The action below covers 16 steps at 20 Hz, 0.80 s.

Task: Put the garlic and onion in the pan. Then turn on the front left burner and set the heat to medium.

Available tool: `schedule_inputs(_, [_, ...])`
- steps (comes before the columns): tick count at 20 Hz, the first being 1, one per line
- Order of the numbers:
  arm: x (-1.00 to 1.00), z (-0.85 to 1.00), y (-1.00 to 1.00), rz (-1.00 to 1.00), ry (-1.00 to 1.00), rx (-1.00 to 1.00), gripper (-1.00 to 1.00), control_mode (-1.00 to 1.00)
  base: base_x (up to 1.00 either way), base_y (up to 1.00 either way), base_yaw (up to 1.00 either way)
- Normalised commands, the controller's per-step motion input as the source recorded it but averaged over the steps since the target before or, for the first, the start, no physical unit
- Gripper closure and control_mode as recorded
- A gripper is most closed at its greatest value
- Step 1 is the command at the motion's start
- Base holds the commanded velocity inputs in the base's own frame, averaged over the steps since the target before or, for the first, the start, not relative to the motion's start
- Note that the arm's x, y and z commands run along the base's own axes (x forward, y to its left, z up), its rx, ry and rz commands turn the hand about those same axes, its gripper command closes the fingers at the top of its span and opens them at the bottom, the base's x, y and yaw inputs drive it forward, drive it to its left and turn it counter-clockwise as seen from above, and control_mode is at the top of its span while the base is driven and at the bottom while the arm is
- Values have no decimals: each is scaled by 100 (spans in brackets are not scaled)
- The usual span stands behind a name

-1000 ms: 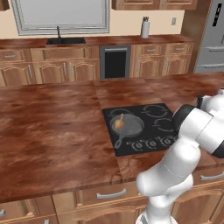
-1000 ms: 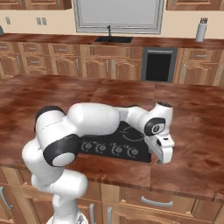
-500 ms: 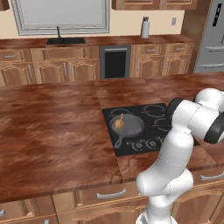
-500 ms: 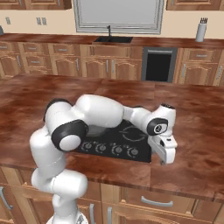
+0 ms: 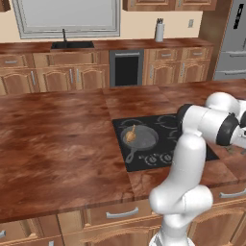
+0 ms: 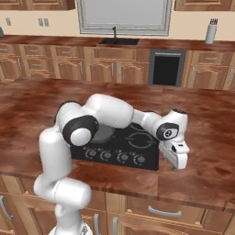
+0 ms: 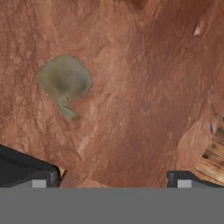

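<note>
The white arm has swung right off the black glass cooktop [image 5: 166, 139], so the claw [image 6: 174, 156], wide open and empty, now hangs over the brown table [image 7: 144, 87] above the pale greenish garlic bulb [image 7: 64, 81]. The small golden-brown onion [image 5: 130, 136] already sits in the round dark grey skillet [image 5: 139, 139]; garlic looks next.

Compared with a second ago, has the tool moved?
Yes. In the right base view the tool has swung rightward, off the cooktop edge and out over the wooden counter.
</note>
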Motion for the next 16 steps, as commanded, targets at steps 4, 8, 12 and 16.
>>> schedule_inputs(4, [16, -17, -9, 0, 0, 0, -100, -100, 0, 0, 0])
schedule_inputs(8, [22, -12, 0, 0, 1, 0, -100, -100, 0, 0, 0])
schedule_inputs(12, [19, -21, -3, 0, 0, 0, -100, -100, 0, 0, 0])
schedule_inputs(16, [15, -24, -5, 0, 0, 0, -100, -100, 0, 0, 0])
